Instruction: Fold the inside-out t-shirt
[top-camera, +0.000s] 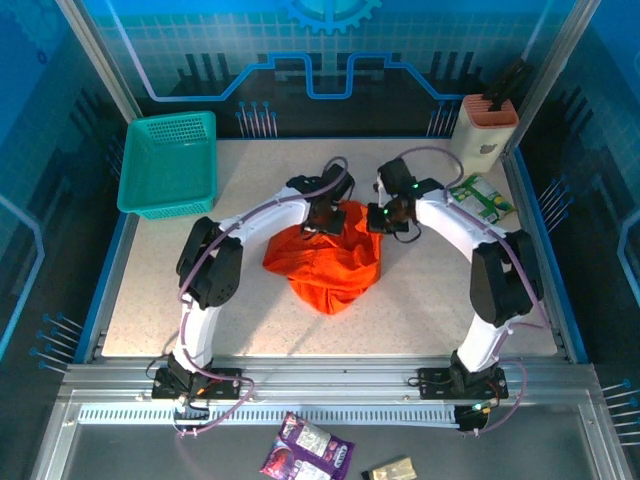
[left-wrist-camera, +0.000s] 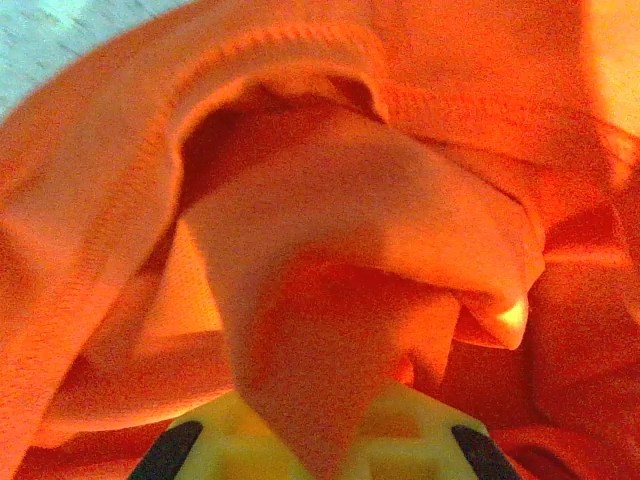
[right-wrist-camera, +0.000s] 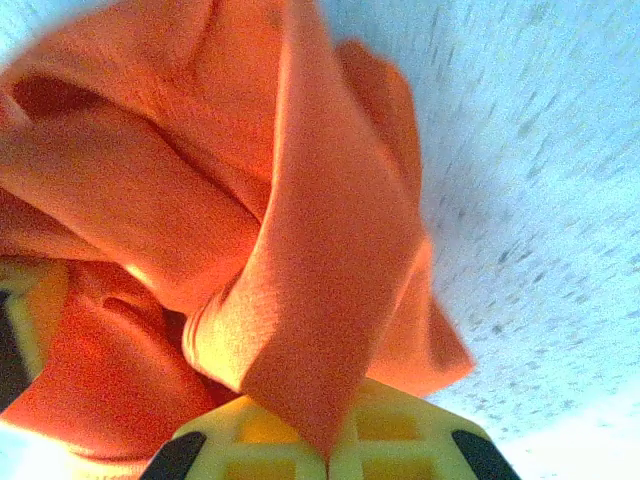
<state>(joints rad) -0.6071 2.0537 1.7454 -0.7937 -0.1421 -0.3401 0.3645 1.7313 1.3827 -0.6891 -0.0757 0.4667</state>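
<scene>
2 grips | left end effector (left-wrist-camera: 318, 455) pinching t-shirt (top-camera: 330, 268) | right end effector (right-wrist-camera: 326, 452) likewise | orange, crumpled heap

Left gripper (left-wrist-camera: 318, 452) and right gripper (right-wrist-camera: 326, 456) both clamped shut (angled inward, near each other).

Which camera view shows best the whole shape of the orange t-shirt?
The top external view: the orange t-shirt lies there complete, a crumpled heap on the table. The left wrist view gives close folds and a stitched hem; the right wrist view gives one fold running into the right gripper, with table behind.
</scene>
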